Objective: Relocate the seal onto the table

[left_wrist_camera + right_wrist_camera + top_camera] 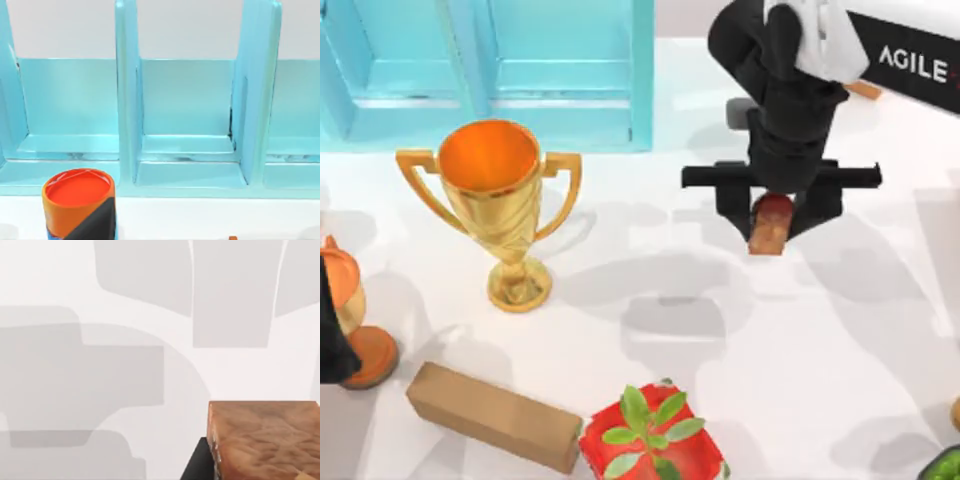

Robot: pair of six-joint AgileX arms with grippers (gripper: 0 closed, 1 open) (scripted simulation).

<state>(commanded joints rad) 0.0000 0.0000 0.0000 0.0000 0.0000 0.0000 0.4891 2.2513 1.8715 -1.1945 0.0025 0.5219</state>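
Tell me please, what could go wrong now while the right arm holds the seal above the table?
1. The right end effector grips the seal near its dark red top, and the tan body hangs below. It may slip or swing.
2. The seal's shadow on the table lies apart from it, so it seems to hang in the air. Released here, it could bounce or topple.

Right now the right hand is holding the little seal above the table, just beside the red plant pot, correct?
Not quite. The right hand does hold the seal above the table, but the top view shows it far from the pot, near the blue cabinet's right end.
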